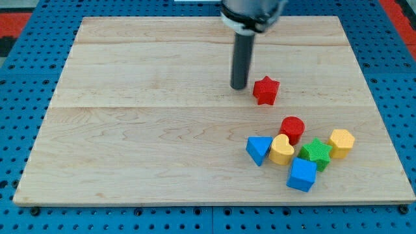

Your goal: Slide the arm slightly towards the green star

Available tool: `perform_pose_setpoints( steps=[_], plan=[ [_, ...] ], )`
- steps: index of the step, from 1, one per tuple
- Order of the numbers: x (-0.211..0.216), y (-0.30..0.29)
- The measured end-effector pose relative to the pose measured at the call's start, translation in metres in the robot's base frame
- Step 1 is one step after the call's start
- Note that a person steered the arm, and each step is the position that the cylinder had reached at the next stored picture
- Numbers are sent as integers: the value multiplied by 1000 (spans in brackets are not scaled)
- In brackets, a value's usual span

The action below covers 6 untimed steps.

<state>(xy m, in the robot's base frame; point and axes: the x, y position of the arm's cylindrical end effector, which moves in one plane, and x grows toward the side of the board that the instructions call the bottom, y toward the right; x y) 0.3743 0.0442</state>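
Note:
The green star (317, 153) lies in a cluster of blocks at the lower right of the wooden board (130, 130). My tip (238, 86) rests on the board above and to the left of that cluster, just left of a red star (266, 90). The tip is well apart from the green star. Around the green star are a red cylinder (292, 129), a yellow heart (282, 149), a blue triangle (259, 149), a blue cube (302, 175) and a yellow hexagon (341, 142).
The board lies on a blue pegboard table (19, 78). The arm's dark body (252, 13) hangs over the board's top edge.

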Motion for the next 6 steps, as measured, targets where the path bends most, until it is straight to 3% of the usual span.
perform_pose_setpoints(
  steps=[1,2,3,6],
  plan=[
    [16,51],
    [125,77],
    [125,60],
    [53,42]
  ],
)
